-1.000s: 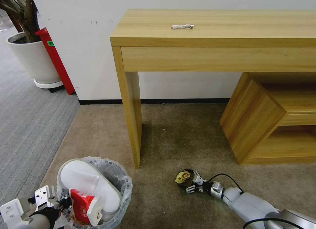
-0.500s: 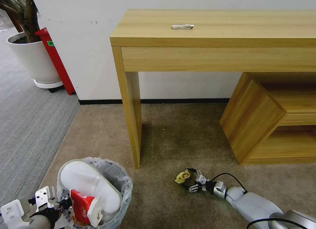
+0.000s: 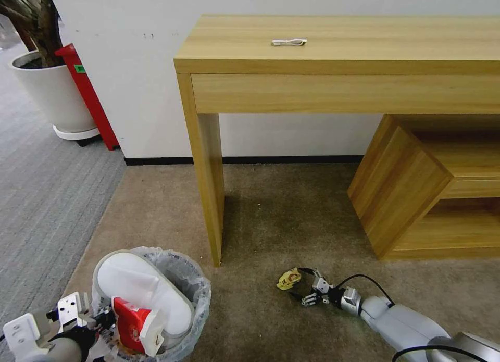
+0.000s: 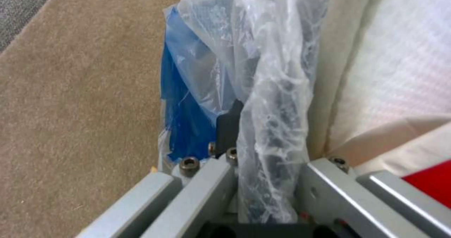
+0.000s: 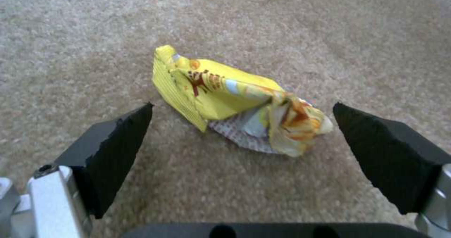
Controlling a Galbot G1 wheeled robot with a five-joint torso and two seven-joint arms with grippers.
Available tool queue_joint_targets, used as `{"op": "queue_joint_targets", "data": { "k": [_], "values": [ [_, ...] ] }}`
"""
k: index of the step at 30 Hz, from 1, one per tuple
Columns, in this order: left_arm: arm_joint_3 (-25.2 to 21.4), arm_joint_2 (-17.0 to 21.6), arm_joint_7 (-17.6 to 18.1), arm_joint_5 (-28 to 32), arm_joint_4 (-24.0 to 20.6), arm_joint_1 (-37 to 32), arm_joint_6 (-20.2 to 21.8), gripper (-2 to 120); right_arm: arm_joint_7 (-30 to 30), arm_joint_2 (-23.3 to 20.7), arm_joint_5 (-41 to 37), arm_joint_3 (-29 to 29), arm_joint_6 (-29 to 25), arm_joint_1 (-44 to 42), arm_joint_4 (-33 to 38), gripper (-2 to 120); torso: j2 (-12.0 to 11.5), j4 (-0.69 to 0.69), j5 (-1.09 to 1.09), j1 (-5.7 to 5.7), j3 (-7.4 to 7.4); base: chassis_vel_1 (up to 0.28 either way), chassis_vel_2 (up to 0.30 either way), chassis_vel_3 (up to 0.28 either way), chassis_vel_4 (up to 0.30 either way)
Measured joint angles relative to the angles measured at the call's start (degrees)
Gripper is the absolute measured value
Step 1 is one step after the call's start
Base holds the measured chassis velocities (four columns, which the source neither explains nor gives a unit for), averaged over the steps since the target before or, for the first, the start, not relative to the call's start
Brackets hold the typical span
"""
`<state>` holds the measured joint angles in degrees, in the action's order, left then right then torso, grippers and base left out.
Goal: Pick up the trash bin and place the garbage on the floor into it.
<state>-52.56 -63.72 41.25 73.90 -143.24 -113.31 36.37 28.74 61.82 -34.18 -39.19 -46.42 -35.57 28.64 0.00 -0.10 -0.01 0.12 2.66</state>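
Right pincer [image 5: 242, 125], jaws spread, lies low on the floor [image 3: 271, 216] with the yellow wrapper [image 5: 235, 109] between its pads but untouched; against the earlier views it has drawn back from the wrapper, so this litter is not yet grasped. Left pincer [image 3: 99, 320] pinches the bag-lined rim of the trash bin [image 3: 195, 289], which holds a white slipper [image 3: 140, 289] and red-white carton [image 3: 136, 331], slightly shifted.

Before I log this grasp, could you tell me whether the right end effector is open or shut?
Open: the right end effector has its pads spread either side of the yellow wrapper, untouched.
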Motion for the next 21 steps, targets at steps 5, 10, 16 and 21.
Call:
{"op": "queue_joint_targets", "data": {
  "k": [5, 10, 16, 21],
  "values": [
    [-0.37, 0.05, 0.0, 0.15, 0.0, -0.27, -0.06, 0, -0.25, 0.86, 0.06, -0.26, 0.0, -0.02, -0.67, 98, 0.0, 0.0, 0.0, 0.0, 0.0, 0.0, 0.0, 0.0, 0.0],
    [-0.41, 0.01, -0.01, 0.16, 0.0, -0.26, -0.12, 0, -0.9, 1.75, 0.07, -0.72, 0.0, 0.08, -0.98, 98, 0.0, 0.0, 0.01, 0.0, 0.0, 0.0, 0.0, 0.0, 0.0],
    [-0.4, 0.02, -0.02, 0.32, 0.0, -0.15, -0.26, 0, -1.34, 2.67, 0.14, -1.65, 0.02, 0.45, -1.37, 98, 0.0, 0.0, 0.0, 0.0, 0.0, 0.0, 0.0, 0.0, 0.0],
    [-0.46, 0.03, 0.0, 0.41, 0.0, -0.17, -0.35, 0, -1.38, 2.86, 0.41, -1.81, 0.04, 0.17, -1.72, 96, 0.0, 0.0, 0.0, 0.0, 0.0, 0.0, 0.0, 0.0, 0.0]
  ]
}}
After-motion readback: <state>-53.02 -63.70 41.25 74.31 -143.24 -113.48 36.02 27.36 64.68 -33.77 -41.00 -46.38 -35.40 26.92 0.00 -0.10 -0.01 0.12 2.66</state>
